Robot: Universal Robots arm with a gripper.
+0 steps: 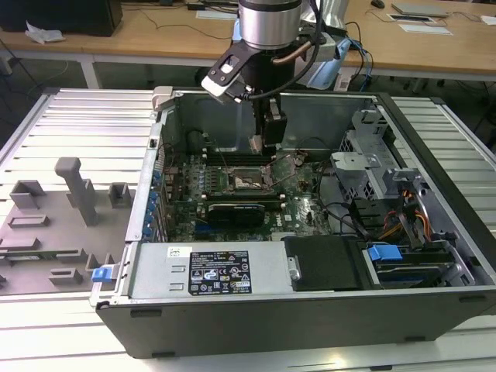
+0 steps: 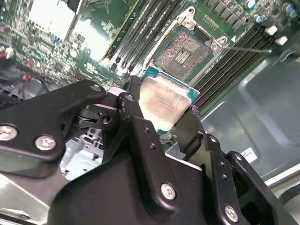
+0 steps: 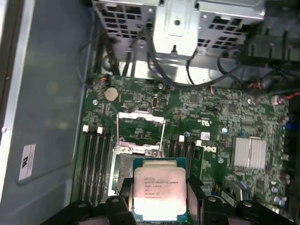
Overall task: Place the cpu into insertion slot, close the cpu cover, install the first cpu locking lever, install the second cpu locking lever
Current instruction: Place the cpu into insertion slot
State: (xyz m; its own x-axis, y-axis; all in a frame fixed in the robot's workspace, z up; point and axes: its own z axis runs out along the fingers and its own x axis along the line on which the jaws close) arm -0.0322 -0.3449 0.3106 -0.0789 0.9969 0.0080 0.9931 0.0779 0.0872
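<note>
The gripper (image 2: 161, 111) is clamped on two opposite edges of the cpu (image 2: 164, 99), which it holds above the board, just short of the open insertion slot (image 2: 183, 52). Seating it well likely means squaring the chip to the slot and lowering it flat, without dragging across the contacts. The cover (image 3: 140, 116) stands raised at the slot's edge away from the chip, and memory slots (image 2: 140, 35) flank it closely, leaving the fingers (image 2: 129, 105) little room.

Matt, faintly smudged silvery metal on the cpu (image 3: 157, 193) lid, green laminate at its edge. Matt black gripper (image 2: 161, 105) with shiny steel screws. Glossy green motherboard (image 3: 211, 117); ribbed bright aluminium heatsink (image 3: 250, 152); smooth dull grey sheet-metal case wall (image 3: 47, 93).
</note>
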